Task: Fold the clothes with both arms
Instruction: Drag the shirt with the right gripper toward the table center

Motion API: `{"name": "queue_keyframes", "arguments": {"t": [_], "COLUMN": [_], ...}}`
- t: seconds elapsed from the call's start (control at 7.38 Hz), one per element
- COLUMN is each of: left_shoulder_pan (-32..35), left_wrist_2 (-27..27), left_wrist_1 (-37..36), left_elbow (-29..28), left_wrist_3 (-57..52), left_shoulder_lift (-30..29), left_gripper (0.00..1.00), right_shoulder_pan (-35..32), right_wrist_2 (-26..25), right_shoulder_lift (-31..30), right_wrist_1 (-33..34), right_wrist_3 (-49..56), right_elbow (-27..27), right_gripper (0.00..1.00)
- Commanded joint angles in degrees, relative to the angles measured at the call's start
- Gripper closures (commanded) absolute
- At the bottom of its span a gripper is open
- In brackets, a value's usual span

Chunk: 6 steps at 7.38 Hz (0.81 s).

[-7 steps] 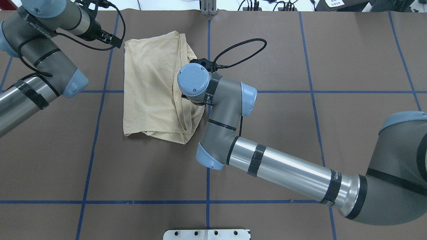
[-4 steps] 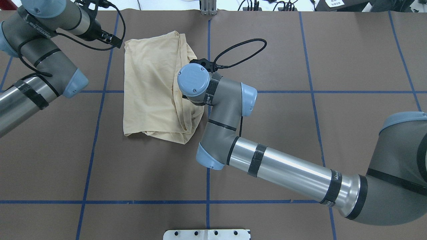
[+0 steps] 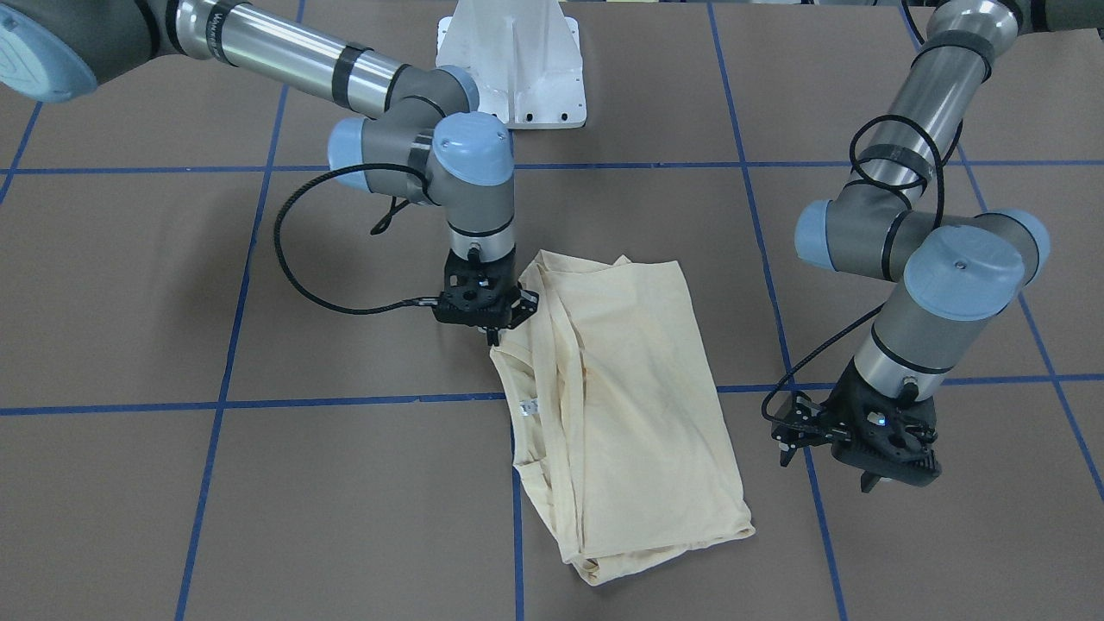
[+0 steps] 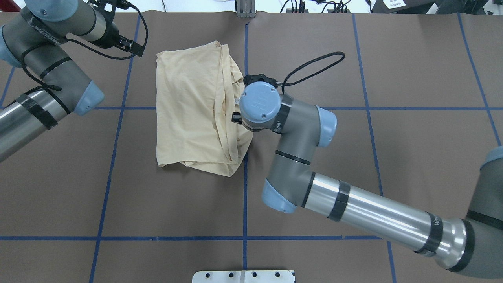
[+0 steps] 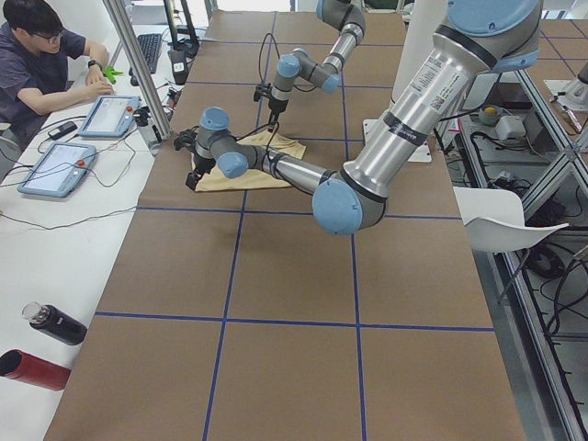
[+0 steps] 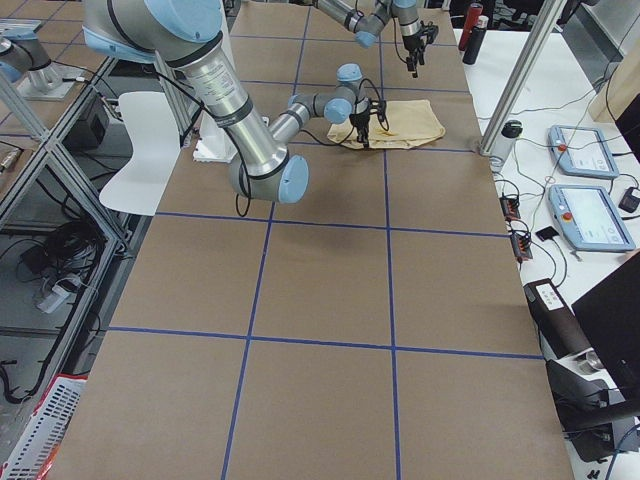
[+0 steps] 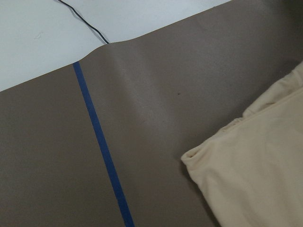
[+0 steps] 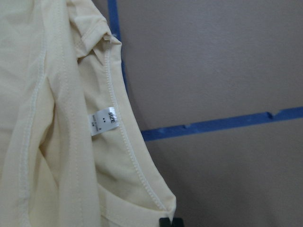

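1. Black left claw (image 3: 862, 457) hangs just above the brown counter (image 4: 70, 177), beside the far-left corner of the shirt (image 4: 188, 106) and apart from it. Its wrist camera shows only that corner and bare paper, but its jaws stand wide open. No cloth is in it.
2. Pale cream, the shirt lies on the far middle of the counter, just left of the centre tape line (image 4: 245, 204). It is doubled into a rough rectangle, with loose layered edges bunched along its right side and no print showing.
3. At that right side the right claw (image 3: 493, 332) points straight down, pinched closed on the neckline hem close to the white tag (image 8: 103, 122). The cloth rises a little to meet it.
4. The step in hand looks like a one-armed grip on the neck edge, to drag the whole folded shirt to the right across the counter. The left arm is idle.
5. The next move likely calls for the right claw to let go of the shirt while the left claw stays idle. The right claw would then lift only enough to clear the layers.
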<state>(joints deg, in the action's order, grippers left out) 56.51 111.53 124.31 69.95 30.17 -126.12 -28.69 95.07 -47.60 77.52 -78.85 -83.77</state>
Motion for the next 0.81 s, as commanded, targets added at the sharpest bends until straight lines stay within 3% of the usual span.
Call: {"name": "queue_keyframes", "arguments": {"t": [0.0, 0.14, 0.27, 0.41, 0.68], "left_shoulder_pan": [-0.1, -0.1, -0.1, -0.1, -0.3], "left_wrist_2": [-0.1, 0.0, 0.0, 0.0, 0.0], "left_wrist_1": [0.0, 0.0, 0.0, 0.0, 0.0], "left_elbow": [0.4, 0.4, 0.4, 0.4, 0.4], "left_wrist_3": [0.1, 0.1, 0.1, 0.1, 0.1], "left_shoulder_lift": [0.0, 0.0, 0.0, 0.0, 0.0], "left_gripper": [0.00, 0.00, 0.00, 0.00, 0.00], "right_shoulder_pan": [2.8, 3.7, 3.8, 3.9, 2.2], "right_wrist_2": [-0.1, -0.3, -0.6, -2.7, -2.3], "right_shoulder_lift": [-10.1, -10.3, -10.3, -10.6, -5.6], "right_wrist_1": [2.3, 2.4, 2.4, 2.4, 6.0], "right_wrist_3": [0.0, 0.1, 0.3, 0.3, 0.4], "right_elbow": [-12.6, -12.4, -12.0, -12.1, -10.3], "right_gripper": [1.00, 1.00, 0.54, 0.01, 0.00]}}
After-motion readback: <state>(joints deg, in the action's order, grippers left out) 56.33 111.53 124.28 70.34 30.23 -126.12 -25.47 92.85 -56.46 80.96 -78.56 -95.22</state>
